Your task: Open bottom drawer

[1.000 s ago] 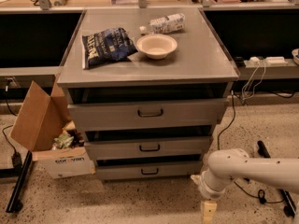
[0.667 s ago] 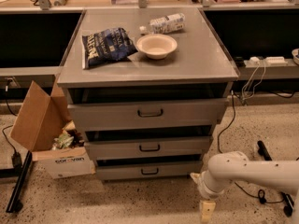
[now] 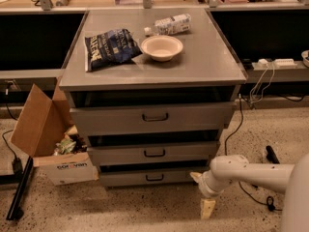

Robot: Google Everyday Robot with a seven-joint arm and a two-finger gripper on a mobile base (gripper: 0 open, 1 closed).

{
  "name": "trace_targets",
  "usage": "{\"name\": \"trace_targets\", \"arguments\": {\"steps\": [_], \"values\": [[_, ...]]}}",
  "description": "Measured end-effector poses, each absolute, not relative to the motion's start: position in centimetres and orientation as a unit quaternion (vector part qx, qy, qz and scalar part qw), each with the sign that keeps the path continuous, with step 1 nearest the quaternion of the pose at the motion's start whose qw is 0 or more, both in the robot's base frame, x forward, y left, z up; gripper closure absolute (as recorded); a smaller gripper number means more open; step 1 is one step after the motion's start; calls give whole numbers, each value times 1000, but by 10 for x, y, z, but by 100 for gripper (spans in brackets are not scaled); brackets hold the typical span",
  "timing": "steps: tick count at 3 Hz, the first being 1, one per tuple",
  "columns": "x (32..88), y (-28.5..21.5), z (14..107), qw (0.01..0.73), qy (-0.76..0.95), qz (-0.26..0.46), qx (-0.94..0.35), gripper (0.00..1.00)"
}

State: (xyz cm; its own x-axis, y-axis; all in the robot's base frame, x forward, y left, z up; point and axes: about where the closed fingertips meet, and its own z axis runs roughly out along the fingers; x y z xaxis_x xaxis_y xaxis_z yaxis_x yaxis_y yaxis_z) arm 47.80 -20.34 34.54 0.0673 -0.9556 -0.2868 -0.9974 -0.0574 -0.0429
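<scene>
The robot's gripper point(image 3: 202, 193) hangs low over the floor, fingers spread and empty, just right of the bottom drawer point(image 3: 130, 179), apart from its handle point(image 3: 154, 177).

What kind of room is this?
Probably a lab or workshop: a grey drawer cabinet, a power strip with cables, a cardboard box. The robot's tool hangs near the floor, right of the bottom drawer.

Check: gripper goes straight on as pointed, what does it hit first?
Probably the speckled floor: the gripper points down, low and right of the slim grey metal bottom drawer. Depth unclear.
</scene>
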Motion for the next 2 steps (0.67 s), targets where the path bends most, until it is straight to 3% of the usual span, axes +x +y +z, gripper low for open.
{"name": "trace_targets", "arguments": {"steps": [2], "values": [[527,-191,292,124,676,117,-717,0]]}}
